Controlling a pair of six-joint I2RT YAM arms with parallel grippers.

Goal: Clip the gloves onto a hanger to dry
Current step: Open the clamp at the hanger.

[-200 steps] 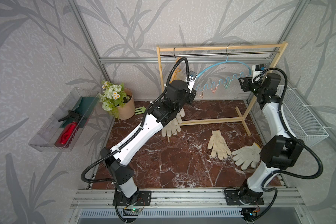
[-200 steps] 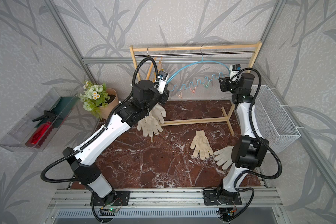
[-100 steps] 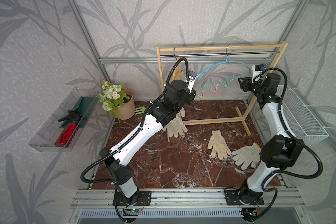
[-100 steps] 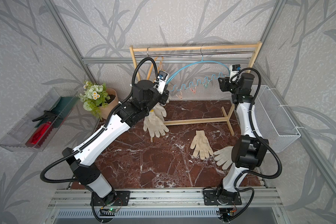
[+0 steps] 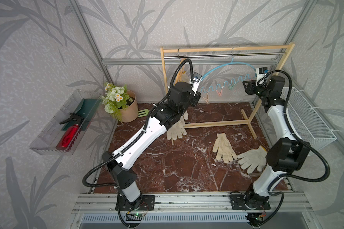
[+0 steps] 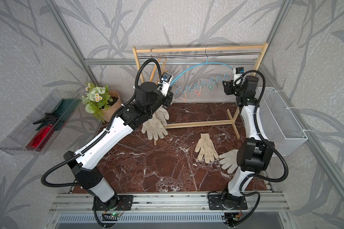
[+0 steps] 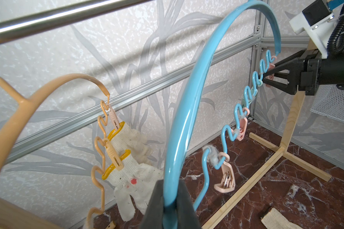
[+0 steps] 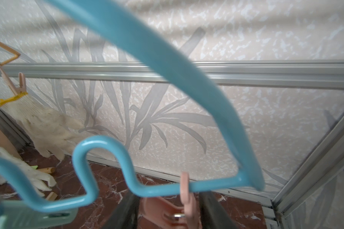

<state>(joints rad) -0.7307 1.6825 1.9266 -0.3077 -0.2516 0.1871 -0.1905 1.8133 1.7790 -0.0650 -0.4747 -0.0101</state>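
- The wooden rack [image 5: 226, 49] carries two hangers on its rail, and the job looks partway done.
- The blue hanger [image 7: 185, 119] is bare, with every peg on it empty. The left gripper [image 7: 170, 190] is clamped tight on one end of it, which would steady it.
- The tan hanger [image 7: 48, 86] beside it holds the finished work: at least two gloves [image 7: 135, 178] hang from its pegs by their yellow cuffs.
- On the marble floor [image 5: 177, 168], one glove [image 5: 224, 147] lies in the open. Another glove [image 5: 251, 158] lies just beside it, partly under the right arm. Both are left to clip; any further ones are out of sight.
- The right gripper [image 7: 269, 74] has its jaws either side of a pink peg [image 8: 167, 210] at the far end of the blue hanger. I cannot tell whether they are squeezing it.
- Compared with a second ago, the left arm and the floor gloves sit as they did; the right arm has moved a little and the hung gloves have swung slightly.
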